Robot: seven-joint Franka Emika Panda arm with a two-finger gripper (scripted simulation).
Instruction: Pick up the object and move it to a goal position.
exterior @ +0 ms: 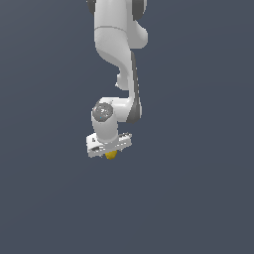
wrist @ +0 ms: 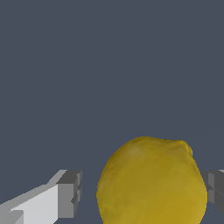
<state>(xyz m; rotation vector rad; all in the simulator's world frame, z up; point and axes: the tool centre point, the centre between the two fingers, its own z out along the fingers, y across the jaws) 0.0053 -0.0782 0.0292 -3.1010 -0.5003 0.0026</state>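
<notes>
The object is a yellow-orange, lumpy, lemon-like ball. In the wrist view it fills the space between my gripper's two grey fingertips. One fingertip stands a small gap away from it. The other fingertip is at its far side, partly hidden behind it. The jaws are spread and not pressed on the ball. In the exterior view the white gripper points down and only a small yellow bit of the ball shows under it.
A plain dark blue-grey floor lies all around. The white arm comes down from the top of the exterior view. No goal marker shows.
</notes>
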